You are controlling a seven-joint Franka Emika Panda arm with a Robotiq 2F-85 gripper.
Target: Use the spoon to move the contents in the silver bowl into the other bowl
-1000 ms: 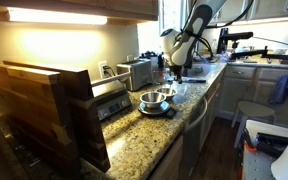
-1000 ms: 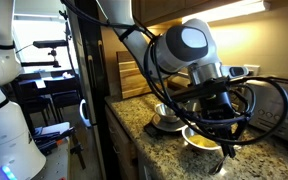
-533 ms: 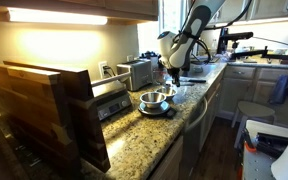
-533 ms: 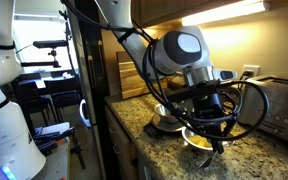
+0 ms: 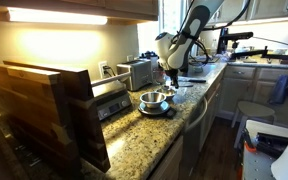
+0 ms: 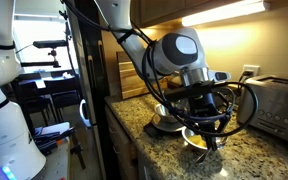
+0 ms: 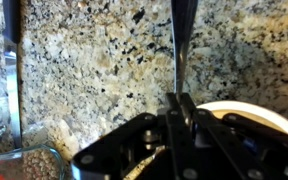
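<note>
The silver bowl (image 5: 155, 98) stands on a dark pad near the counter's front edge; it also shows behind the arm in an exterior view (image 6: 166, 121). My gripper (image 7: 181, 100) is shut on the thin metal shaft of the spoon (image 7: 181, 45), which points down at the granite. The gripper (image 6: 210, 132) hangs just above the other bowl (image 6: 196, 141), white-rimmed with a yellowish inside, whose rim (image 7: 246, 108) shows at the right of the wrist view. In an exterior view the gripper (image 5: 171, 72) is beyond the silver bowl, near the toaster. The spoon's bowl end shows below the gripper in an exterior view.
A toaster (image 5: 136, 72) stands at the back wall and shows in both exterior views (image 6: 281, 105). A wooden cutting-board rack (image 5: 44, 105) fills the near counter. A clear container of grains (image 7: 29, 165) sits at the wrist view's lower left. Cables hang round the gripper.
The arm has shifted a little sideways along the counter, toward the silver bowl, with the spoon still gripped. The bowls have not moved.
</note>
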